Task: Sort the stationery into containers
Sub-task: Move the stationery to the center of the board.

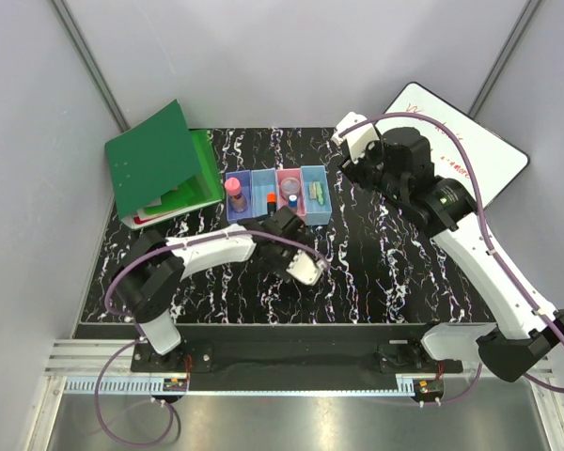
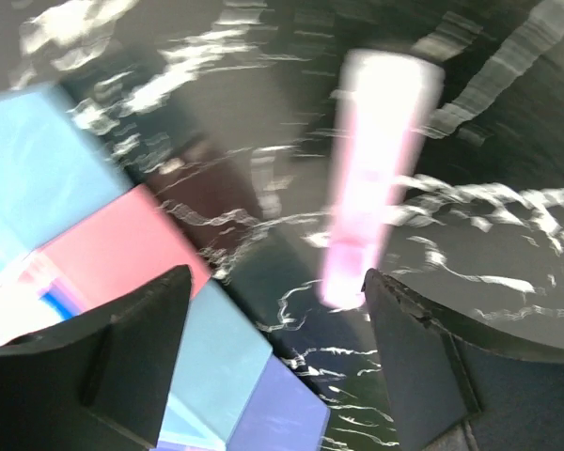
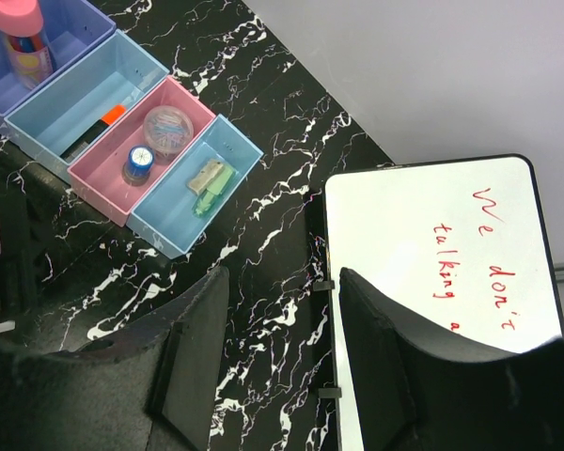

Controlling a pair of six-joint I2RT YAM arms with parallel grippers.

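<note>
Left hand [image 2: 274,282]: our two fingers stand wide apart and clamp nothing.
Pink marker [image 2: 381,174]: it is a blur over the dark desk [image 2: 508,122], out past the fingers. We cannot tell if it touches one. It is beside the bins, not in one.
Right hand [image 3: 282,277]: the fingers are apart and empty. It hangs over the edge of the whiteboard [image 3: 423,310]. We think that keeps it out of the way.
Bins [image 3: 233,148]: there are four in a row, and we think like goes with like. A pink-capped bottle [image 3: 23,33] stands in the purple-blue one. An orange piece [image 3: 113,114] lies in the next. A round piece [image 3: 167,130] and a blue piece [image 3: 138,162] share the pink one. A green highlighter [image 3: 210,178] lies in the last.
Next: we think the pink marker belongs in one of the bins.
Writing: the red words on the whiteboard read "We don't" and "talking". The rest is cut off. The bottle's label is too small to read.
</note>
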